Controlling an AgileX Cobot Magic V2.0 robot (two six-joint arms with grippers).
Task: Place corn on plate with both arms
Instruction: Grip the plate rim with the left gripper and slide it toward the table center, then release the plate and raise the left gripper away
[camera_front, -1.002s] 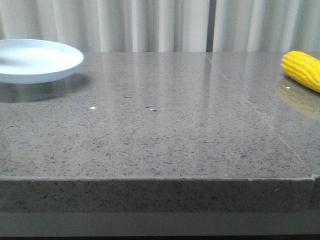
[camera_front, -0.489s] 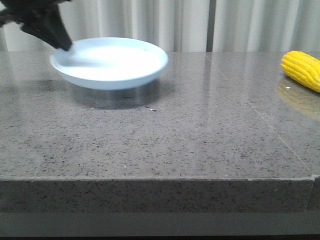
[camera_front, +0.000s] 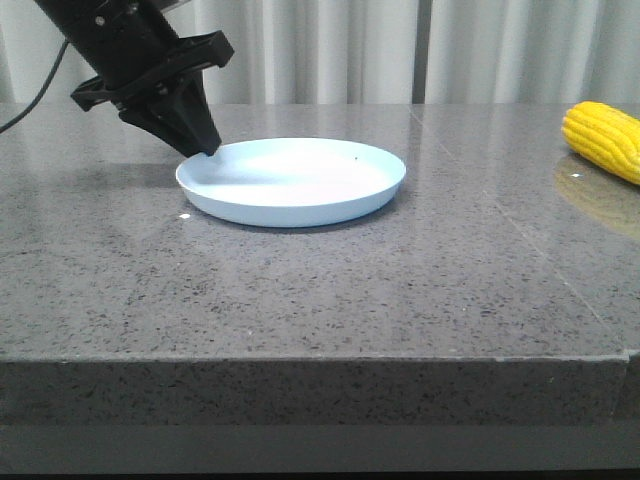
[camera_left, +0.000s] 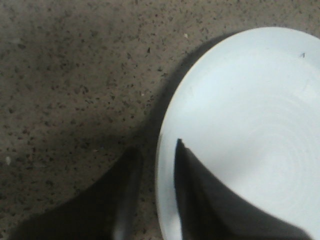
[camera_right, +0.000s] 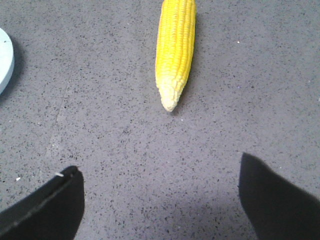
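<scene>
Left gripper (camera_left: 152, 200): one finger sits over the plate's inside surface, the other outside on the table, the plate (camera_left: 240, 125) rim running between them. Jaws are opening to release the rim, a narrow sliver of gap visible on the outer side. In the front view the left gripper (camera_front: 200, 145) meets the plate (camera_front: 292, 182) at its upper-left edge, arm slanting in from the frame's top left. Plate lies flat on the grey table (camera_front: 320, 290), centre-left of frame. An edge grip suits a shallow dish: nothing else to take hold of.

Right gripper (camera_right: 160, 200): fingers spread wide, dark tips at the lower corners of the frame, nothing between them. The corn (camera_right: 175, 50) lies upper centre, pale tip pointing toward the fingers, well clear of them. A sliver of plate shows at that frame's left edge.

Front view: corn (camera_front: 605, 140) at far right edge, well apart from the plate. Judgement: plate is positioned as the target; corn pickup not yet begun.
</scene>
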